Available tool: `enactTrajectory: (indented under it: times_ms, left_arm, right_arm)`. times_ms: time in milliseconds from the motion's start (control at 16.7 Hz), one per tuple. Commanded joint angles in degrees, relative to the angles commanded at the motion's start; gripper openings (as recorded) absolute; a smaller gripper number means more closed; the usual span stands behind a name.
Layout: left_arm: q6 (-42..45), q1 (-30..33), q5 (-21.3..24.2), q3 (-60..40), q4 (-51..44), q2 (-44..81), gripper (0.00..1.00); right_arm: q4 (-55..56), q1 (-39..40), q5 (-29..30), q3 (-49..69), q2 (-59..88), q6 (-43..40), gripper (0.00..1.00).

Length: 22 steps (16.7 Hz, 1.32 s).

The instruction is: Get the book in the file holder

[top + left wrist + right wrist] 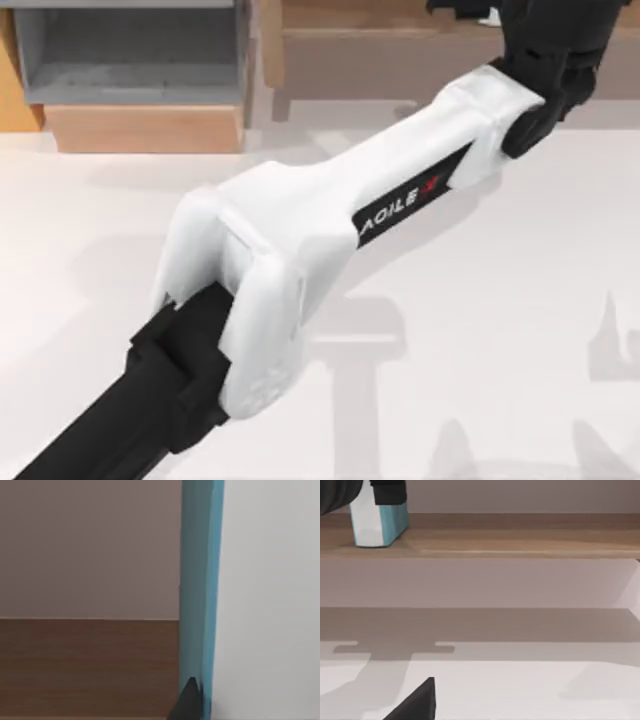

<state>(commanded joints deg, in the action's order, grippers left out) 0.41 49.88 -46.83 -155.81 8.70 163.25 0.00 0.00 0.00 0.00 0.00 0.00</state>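
Book (pixel 375 525) upright on brown shelf (pixel 520 540)

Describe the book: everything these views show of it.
The book is thin, teal-blue, with a white face. It stands upright on the brown wooden shelf, the left gripper clamped over its top. In the left wrist view its teal edge runs between the fingers, a dark fingertip against it. The file holder sits apart, at the table's far left.
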Motion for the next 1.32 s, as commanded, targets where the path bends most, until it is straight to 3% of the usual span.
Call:
enactTrajectory:
  times_ms: [420, 780, 1020, 1320]
  left_arm:
    - [-0.06, 0.01, 0.01, -9.86, -6.52, 3.41, 0.0]
    - [0.0, 0.02, -0.1, -10.02, -6.79, 3.27, 0.0]
    - [-0.46, 1.16, -1.94, -3.73, -6.9, -1.65, 0.0]
    - [0.05, 5.48, -5.01, 14.1, -7.74, -13.62, 0.0]
  right_arm:
    - [0.0, 0.0, 0.0, 0.0, 0.0, 0.0, 1.0]
    - [0.0, 0.0, 0.0, 0.0, 0.0, 0.0, 1.0]
    - [0.0, 0.0, 0.0, 0.0, 0.0, 0.0, 1.0]
    - [0.0, 0.0, 0.0, 0.0, 0.0, 0.0, 1.0]
